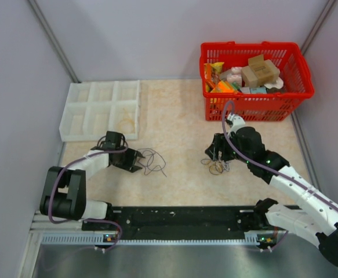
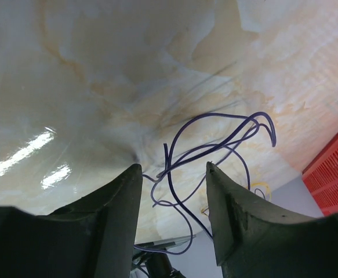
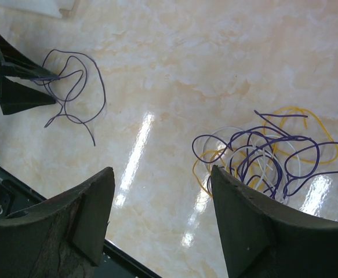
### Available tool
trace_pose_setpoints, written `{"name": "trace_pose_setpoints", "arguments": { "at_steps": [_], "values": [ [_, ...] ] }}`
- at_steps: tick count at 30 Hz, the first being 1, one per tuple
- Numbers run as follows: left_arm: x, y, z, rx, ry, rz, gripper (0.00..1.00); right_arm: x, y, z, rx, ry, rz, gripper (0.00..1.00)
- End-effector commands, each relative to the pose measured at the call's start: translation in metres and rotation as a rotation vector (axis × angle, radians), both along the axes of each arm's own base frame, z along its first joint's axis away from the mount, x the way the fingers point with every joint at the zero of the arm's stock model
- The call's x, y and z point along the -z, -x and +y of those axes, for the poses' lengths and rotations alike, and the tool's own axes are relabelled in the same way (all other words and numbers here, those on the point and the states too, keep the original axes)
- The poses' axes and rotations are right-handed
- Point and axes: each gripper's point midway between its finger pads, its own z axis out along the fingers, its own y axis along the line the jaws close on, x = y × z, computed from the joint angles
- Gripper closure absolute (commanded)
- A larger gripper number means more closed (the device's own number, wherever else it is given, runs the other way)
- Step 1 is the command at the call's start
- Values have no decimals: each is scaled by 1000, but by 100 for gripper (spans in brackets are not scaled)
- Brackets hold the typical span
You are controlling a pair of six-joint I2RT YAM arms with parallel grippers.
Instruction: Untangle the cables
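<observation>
Left arm (image 1: 93, 161): reaches low across the near-left of the surface (image 1: 180, 116), wrist pointing right.
Left jaws: parted, with loops of a loose purple cable (image 2: 215, 136) running through the gap. The gap is far wider than the wire, so nothing is pinched.
Loose purple cable: a single thin strand lying in open curls on the surface just right of the left jaws, well apart from the tangle.
Right arm (image 1: 290, 179): stretches from the near-right corner toward the middle of the surface.
Right jaws: spread wide and released, with only bare surface between them.
Tangle of cables (image 3: 267, 156): purple, yellow and whitish wires knotted into one small heap on the surface. It sits just beside the right jaws, on their outer side, not between them.
Red basket (image 1: 250, 107): far-right corner, filled with boxes and packets.
White tray (image 1: 102, 103): far-left, divided into compartments.
</observation>
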Motion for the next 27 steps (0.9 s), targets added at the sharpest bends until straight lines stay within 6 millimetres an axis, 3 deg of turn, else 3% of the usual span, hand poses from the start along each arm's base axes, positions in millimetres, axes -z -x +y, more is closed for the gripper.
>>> {"name": "trace_pose_setpoints", "arguments": {
  "at_steps": [1,10,13,15,17,20,22,25,27],
  "values": [
    [-2,-15,8,-40,-35,-72,49,-14,-3,6,-12,-29,-52,33],
    [1,-39,24,18,-161,-230,55,-17,0,6,-19,-41,-56,34],
    [-9,-48,17,45,-128,-314,72,-19,0,5,-17,-41,-61,34],
    [-19,-54,12,75,-105,-364,98,-22,0,3,-12,-40,-73,34],
    [-31,-60,15,112,-120,-405,100,-24,0,1,-7,-34,-81,34],
    [-67,-69,18,165,-125,-530,100,-28,-1,-2,3,-29,-91,34],
    [-107,-73,19,207,-155,-668,100,-30,-1,-3,9,-30,-104,34],
    [-169,-71,35,240,-314,-838,100,-30,-3,-4,10,-21,-108,34],
    [-199,-68,56,206,-448,-888,100,-29,-4,-3,7,-16,-104,34]
  ]
}}
